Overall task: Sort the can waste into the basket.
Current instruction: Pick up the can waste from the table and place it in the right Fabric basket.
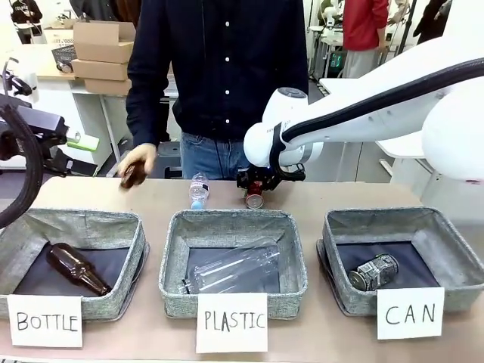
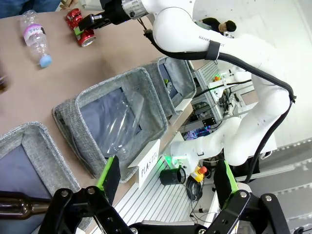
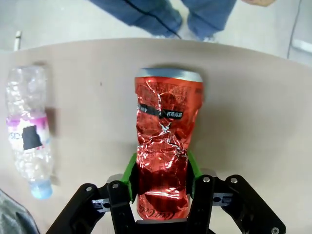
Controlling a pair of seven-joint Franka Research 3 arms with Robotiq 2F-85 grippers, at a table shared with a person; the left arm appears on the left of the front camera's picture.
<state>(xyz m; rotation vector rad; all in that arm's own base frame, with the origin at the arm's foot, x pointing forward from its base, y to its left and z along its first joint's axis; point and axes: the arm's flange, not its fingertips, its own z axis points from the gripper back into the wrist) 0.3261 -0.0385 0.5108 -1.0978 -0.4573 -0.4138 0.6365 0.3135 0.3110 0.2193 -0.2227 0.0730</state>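
right fingers (image 3: 130, 176) clamped on the crushed red can (image 3: 165, 141), left fingers (image 2: 112, 176) apart

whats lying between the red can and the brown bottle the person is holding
A clear plastic bottle lies on the table between the red can and that brown bottle, as the front view shows.

The right claw (image 3: 162, 178) pinches the crushed red can (image 3: 165, 122), a clear bottle (image 3: 28, 131) lying nearby.

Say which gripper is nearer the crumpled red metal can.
Right. The right gripper is shut on the crumpled red metal can; the left gripper hangs open, well away.
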